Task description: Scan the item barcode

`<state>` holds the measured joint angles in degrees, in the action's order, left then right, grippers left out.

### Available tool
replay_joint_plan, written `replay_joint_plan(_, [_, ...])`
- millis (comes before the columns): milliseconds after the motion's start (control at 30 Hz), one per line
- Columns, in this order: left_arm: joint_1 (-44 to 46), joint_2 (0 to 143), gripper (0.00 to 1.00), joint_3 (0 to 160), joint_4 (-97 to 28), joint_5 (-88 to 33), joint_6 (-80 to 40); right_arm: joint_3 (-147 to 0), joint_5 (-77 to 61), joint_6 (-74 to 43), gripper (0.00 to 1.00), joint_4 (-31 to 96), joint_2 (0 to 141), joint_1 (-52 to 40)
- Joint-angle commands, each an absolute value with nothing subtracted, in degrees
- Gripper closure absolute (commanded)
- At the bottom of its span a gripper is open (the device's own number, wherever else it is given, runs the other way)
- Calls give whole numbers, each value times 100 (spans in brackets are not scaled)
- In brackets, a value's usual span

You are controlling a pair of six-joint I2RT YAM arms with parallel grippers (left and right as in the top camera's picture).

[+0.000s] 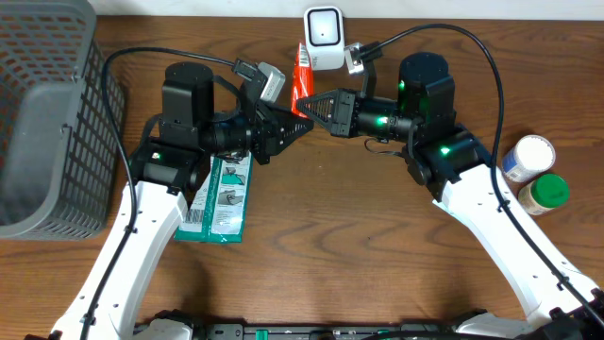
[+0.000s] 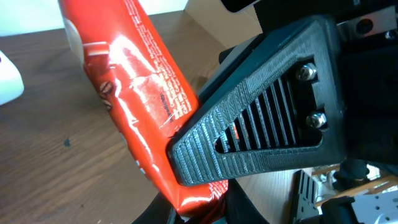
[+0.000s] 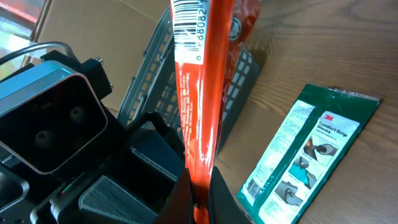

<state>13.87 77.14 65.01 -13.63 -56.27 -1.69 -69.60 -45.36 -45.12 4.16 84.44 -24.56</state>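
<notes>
Red foil marked the packet (image 1: 301,83), held between both tools just below the white scanner (image 1: 323,33). The right tool (image 3: 198,194) was clamped on one end. The left tool (image 2: 199,211) sat around the other end and pinched it. The step looked like handing the item from the right tool to the left. Next, the barcode (image 3: 189,25) would need turning toward the scanner's window. Counted: one packet, one scanner, one green glove pack (image 1: 222,198), one grey basket (image 1: 57,94), and two jars: a white-lidded jar (image 1: 527,156) and a green-lidded jar (image 1: 545,192).
</notes>
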Motion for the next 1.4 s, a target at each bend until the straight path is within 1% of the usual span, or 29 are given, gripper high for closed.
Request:
replay_joint_plan(0, [1369,7710,92,6576,-1313,-5603,-154,-7054,-4681,-4359,96,454,8350,-2523])
replay_joint_plan(33, [1369,7710,93,6576,-1313,-5603,-154,-7054,-4681,-4359,92,451,8350,-2523])
replay_joint_plan(67, [1369,7710,93,6576,-1315,-5603,-154,-7054,-4681,-4359,82,451,8350,-2523])
replay_joint_plan(100, [1369,7710,93,6576,-1317,-5603,-154,-7054,-4681,-4359,75,451,8350,-2523])
replay_joint_plan(167, [1369,7710,93,6576,-1319,-5603,-154,-7054,-4681,-4359,67,447,8350,-2523])
replay_joint_plan(200, [1369,7710,93,6576,-1319,-5603,-152,-7054,-4681,-4359,57,447,8350,-2519])
replay_joint_plan(233, [1369,7710,93,6576,-1319,-5601,-152,-7054,-4681,-4357,50,445,8350,-2517])
replay_joint_plan(300, [1369,7710,93,6576,-1319,-5581,-152,-7054,-4678,-4355,44,445,8350,-2512])
replay_joint_plan(433, [1369,7710,92,6576,-1406,-5579,-150,-7054,-4635,-4058,23,423,8350,-2434])
replay_joint_plan(500, [1369,7710,93,6576,-1551,-5459,-152,-7054,-4609,-3990,21,449,8350,-2329])
replay_joint_plan(667, [1369,7710,93,6576,-2141,-4539,-89,-7054,-4593,-3863,20,650,8350,-1865])
replay_joint_plan(833, [1424,7710,93,6698,-2578,-3804,145,-7054,-4587,-3424,20,1232,8350,-1321])
replay_joint_plan(900, [1535,7710,93,6914,-2954,-3225,360,-7054,-4528,-3212,20,1575,8350,-1107])
replay_joint_plan(1067, [2176,7874,93,8038,-4235,-854,998,-7054,-4180,-2945,20,2202,8350,-604])
replay_joint_plan(1167, [2475,8165,93,8718,-4703,-62,1297,-7054,-3999,-2943,20,2405,8350,-305])
replay_joint_plan(1267, [2611,8611,93,9181,-4744,703,1516,-7054,-3872,-2801,20,2532,8350,12])
replay_joint_plan(1367, [2620,9041,93,9314,-4445,1098,1831,-7054,-3583,-2646,18,2661,8350,314])
